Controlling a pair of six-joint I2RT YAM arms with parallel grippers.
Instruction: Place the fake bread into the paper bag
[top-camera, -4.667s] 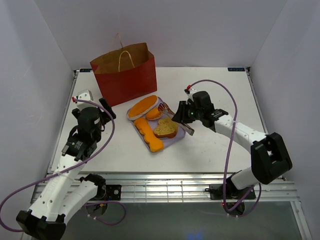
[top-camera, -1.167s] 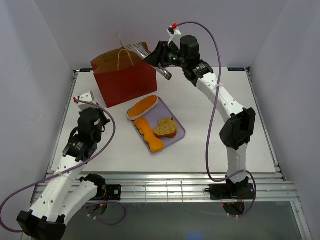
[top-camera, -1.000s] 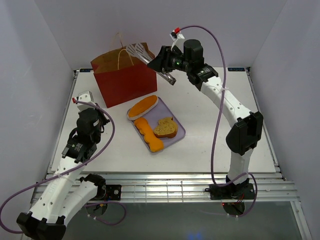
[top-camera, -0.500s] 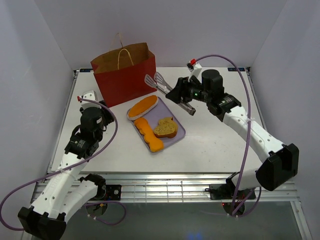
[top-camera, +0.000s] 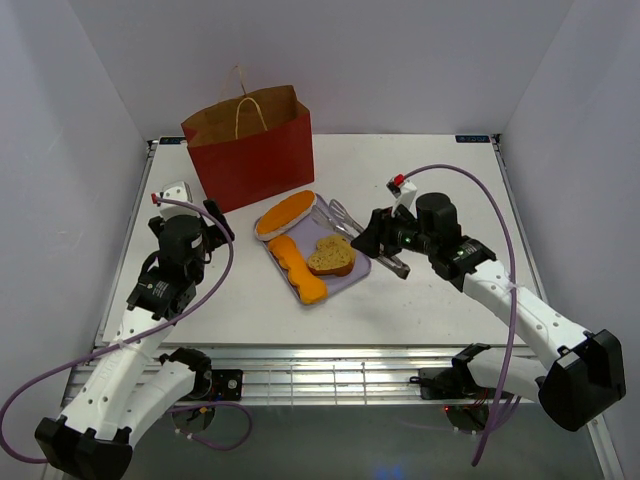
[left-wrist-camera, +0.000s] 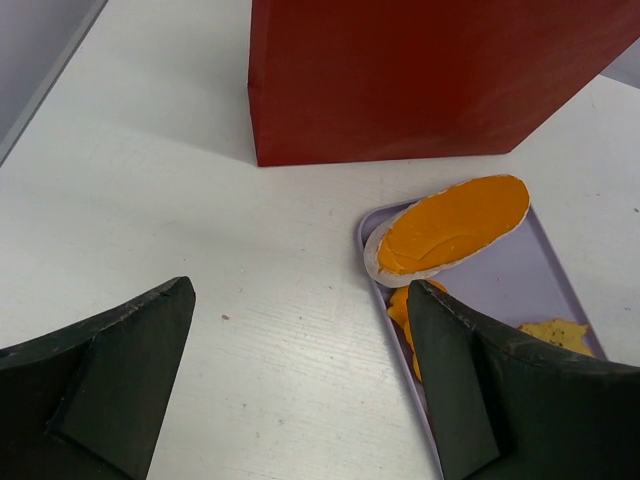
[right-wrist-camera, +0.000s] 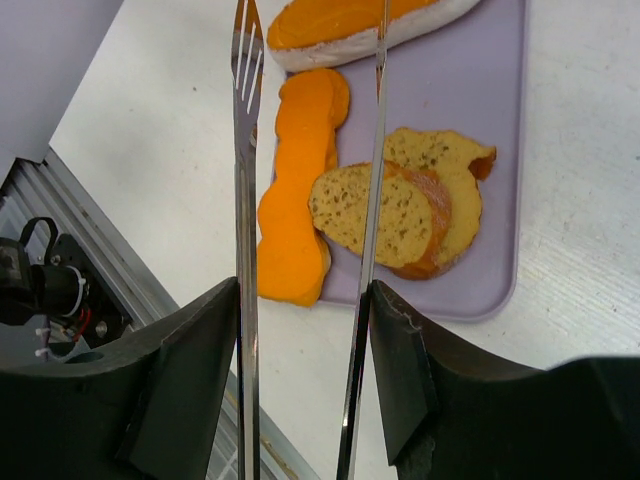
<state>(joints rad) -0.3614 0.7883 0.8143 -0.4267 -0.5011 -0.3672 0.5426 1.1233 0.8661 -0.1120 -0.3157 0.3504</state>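
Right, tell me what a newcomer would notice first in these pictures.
The upright red paper bag at the far left of the table stands out most. In the middle lies a lavender tray holding orange and brown fake bread. The right pincer holds long metal tongs over the tray, their arms apart.

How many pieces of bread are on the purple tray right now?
4. On the tray: a long oval loaf at its far end, a lumpy orange loaf along the near-left side, and a seeded slice overlapping a second slice on the right. Any inside the paper bag would be hidden.
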